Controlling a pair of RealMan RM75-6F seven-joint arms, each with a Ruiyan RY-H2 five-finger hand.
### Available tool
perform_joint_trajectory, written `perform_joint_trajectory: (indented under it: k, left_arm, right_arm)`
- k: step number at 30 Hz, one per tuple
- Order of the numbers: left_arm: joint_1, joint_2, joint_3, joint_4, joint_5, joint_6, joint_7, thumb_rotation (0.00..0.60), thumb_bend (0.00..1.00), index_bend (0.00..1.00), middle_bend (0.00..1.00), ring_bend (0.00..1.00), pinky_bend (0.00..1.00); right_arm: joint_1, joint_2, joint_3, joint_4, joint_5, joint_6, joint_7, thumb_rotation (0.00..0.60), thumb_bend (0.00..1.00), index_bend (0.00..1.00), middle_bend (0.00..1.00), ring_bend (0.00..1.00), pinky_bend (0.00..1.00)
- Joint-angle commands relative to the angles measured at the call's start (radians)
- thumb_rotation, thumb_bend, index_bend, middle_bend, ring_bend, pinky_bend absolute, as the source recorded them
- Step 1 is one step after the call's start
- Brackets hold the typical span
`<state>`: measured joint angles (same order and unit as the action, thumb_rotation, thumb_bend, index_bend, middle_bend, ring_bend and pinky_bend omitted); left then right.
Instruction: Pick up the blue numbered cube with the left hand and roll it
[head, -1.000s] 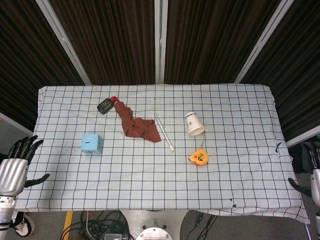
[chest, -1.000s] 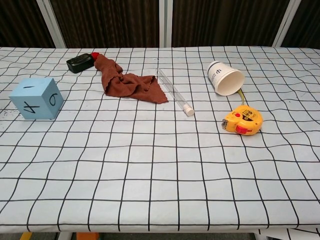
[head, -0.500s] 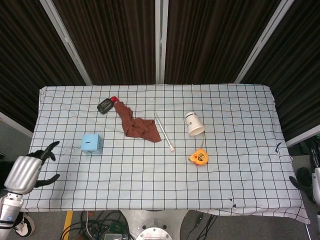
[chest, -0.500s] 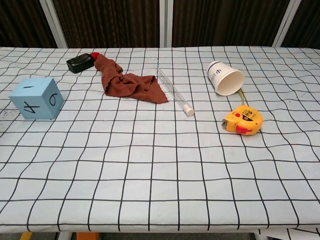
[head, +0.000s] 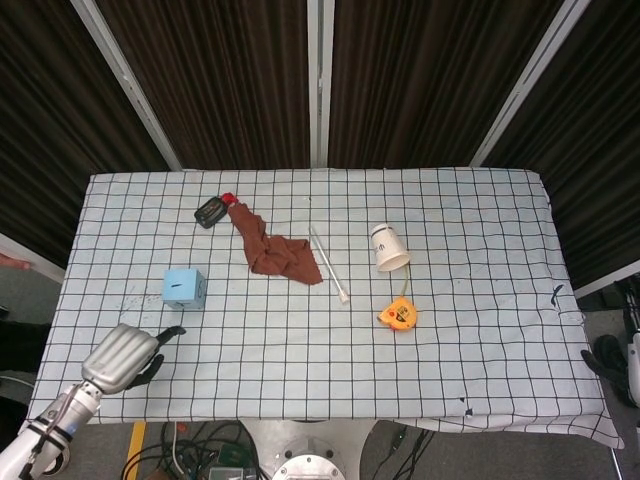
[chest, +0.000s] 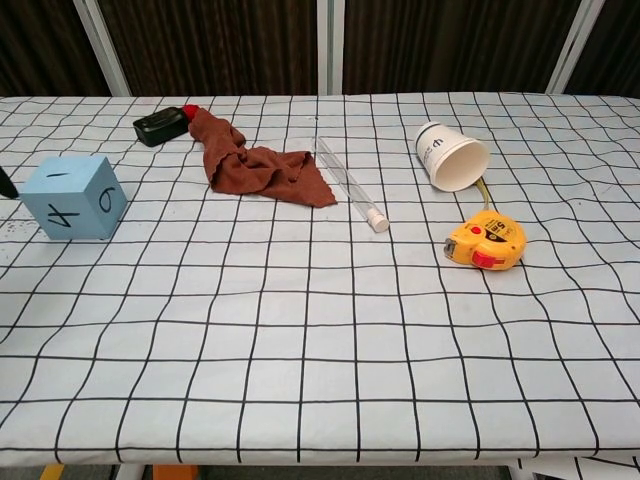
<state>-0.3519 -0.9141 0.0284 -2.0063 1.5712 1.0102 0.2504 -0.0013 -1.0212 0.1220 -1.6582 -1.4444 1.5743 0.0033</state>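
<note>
Approach step: left hand (head: 125, 357) hovers empty, fingers (head: 168, 333) loosely parted; blue numbered cube (head: 183, 288) sits just beyond them, needing a forward reach.

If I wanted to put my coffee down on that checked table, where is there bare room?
The whole near strip of the table, in front of the blue cube and the tape measure, is bare, apart from the left hand over its left corner. The right end beyond the paper cup is bare too. The back middle, around the brown cloth, is crowded.

We find a lab test bay: dark curtains (head: 230, 80) behind a grid-clothed table (head: 480, 330), cables (head: 200, 455) underneath.
</note>
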Motion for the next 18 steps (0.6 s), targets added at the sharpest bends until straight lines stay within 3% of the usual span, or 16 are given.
perform_joint_trajectory:
  k: [1, 8, 18]
  left_arm:
    - [-0.050, -0.034, -0.021, -0.023, -0.066, -0.061, 0.086, 0.600, 0.57, 0.22, 0.83, 0.85, 0.86]
    - [-0.114, -0.096, -0.049, -0.016, -0.235, -0.116, 0.242, 0.600, 0.58, 0.22, 0.82, 0.85, 0.86]
    - [-0.196, -0.196, -0.054, 0.052, -0.474, -0.106, 0.462, 0.600, 0.61, 0.22, 0.82, 0.86, 0.86]
  right_arm:
    - [0.000, -0.001, 0.001, 0.005, 0.004, -0.001, 0.005, 0.600, 0.06, 0.00, 0.00, 0.00, 0.00]
    - [0.001, -0.006, 0.002, 0.024, 0.019, -0.015, 0.023, 0.600, 0.06, 0.00, 0.00, 0.00, 0.00]
    - [0.006, -0.015, 0.003, 0.044, 0.025, -0.027, 0.036, 0.600, 0.06, 0.00, 0.00, 0.00, 0.00]
